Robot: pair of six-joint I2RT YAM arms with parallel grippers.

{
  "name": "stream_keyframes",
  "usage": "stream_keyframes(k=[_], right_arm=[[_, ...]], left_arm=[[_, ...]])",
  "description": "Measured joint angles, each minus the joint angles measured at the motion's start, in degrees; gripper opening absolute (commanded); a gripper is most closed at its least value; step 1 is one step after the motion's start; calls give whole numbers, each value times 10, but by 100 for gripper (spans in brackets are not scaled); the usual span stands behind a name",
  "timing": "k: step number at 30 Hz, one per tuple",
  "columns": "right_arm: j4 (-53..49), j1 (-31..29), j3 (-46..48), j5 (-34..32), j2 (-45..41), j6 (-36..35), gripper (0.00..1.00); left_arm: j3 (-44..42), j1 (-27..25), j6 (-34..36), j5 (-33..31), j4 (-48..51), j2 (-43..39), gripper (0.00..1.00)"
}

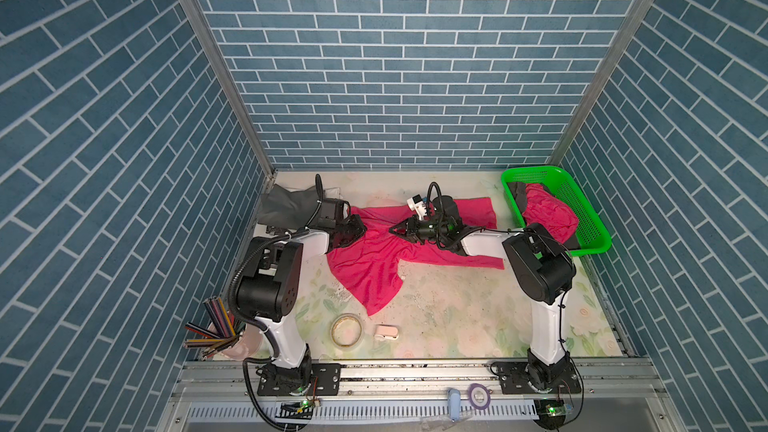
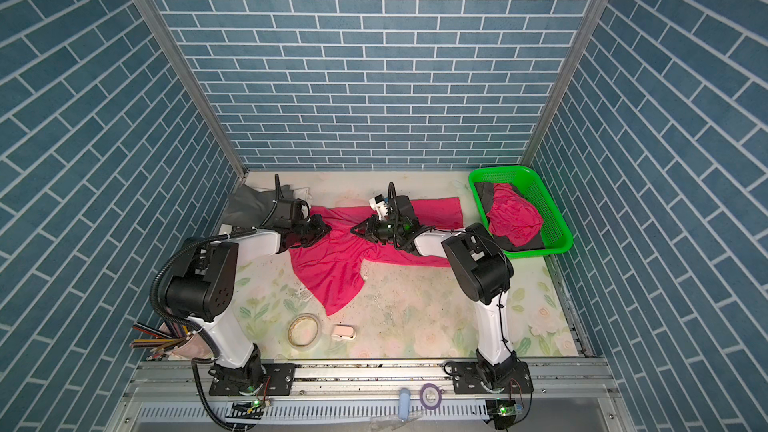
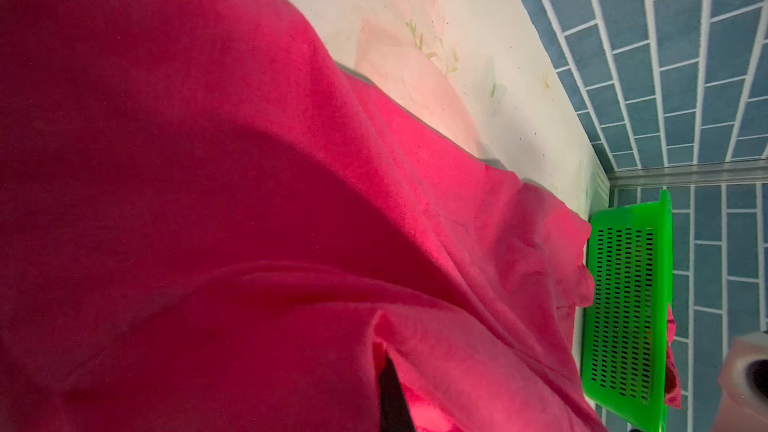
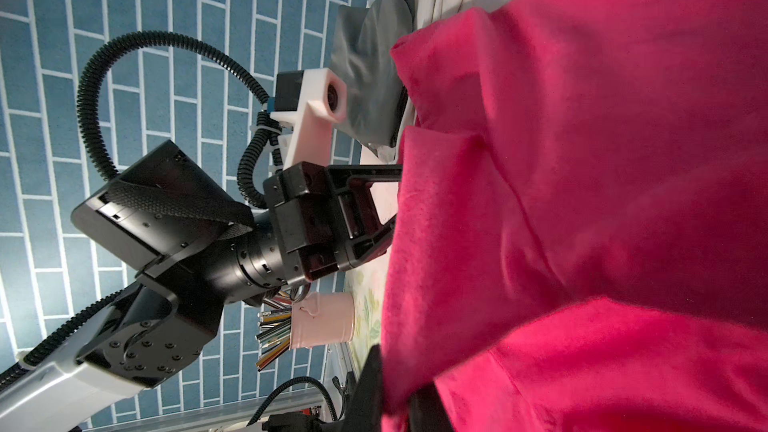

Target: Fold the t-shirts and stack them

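over the floral tabletop [image 1: 457, 309], left gripper [image 1: 360, 229] and right gripper [image 1: 392, 229] reach inward, low, both clamped on pink t-shirt [image 1: 374, 272].

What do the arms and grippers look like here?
Both arms have white link shells and black joint housings on black base plates. The left arm carries ribbed black conduit; the right arm a thin black cable. The left gripper and right gripper are black, with white wrist camera mounts.

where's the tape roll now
In both top views the tape roll lies on the table, left of centre, beside a small white object, below the pink t-shirt.
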State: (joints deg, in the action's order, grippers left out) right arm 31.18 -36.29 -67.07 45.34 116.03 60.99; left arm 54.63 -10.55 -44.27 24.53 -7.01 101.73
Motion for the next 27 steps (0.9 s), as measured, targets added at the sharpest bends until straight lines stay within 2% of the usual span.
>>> stream_keyframes(k=[3,6,9,15,21,22,24,26,27], right_arm=[[-1,0,9,2,-7,-4,11],[0,1,23,5,-11,-8,16],[-8,1,32,9,-13,-15,23],[-41,2,32,12,-13,-39,46],[-112,5,30,7,-15,-91,59],[-128,7,30,4,-18,-103,60],[-163,13,30,-7,-28,-126,66],[-207,18,30,-24,-46,-157,69],[-226,19,30,-31,-57,-170,69]], left_arm=[[-2,2,8,6,12,-18,0],[-12,5,17,19,26,-36,0],[-21,9,26,36,44,-47,0],[-64,14,30,86,66,-78,0],[-96,50,49,99,127,-126,1],[-96,61,53,98,137,-139,16],[-95,76,59,93,152,-164,29],[-89,89,68,82,172,-188,63],[-83,90,71,75,180,-194,76]])
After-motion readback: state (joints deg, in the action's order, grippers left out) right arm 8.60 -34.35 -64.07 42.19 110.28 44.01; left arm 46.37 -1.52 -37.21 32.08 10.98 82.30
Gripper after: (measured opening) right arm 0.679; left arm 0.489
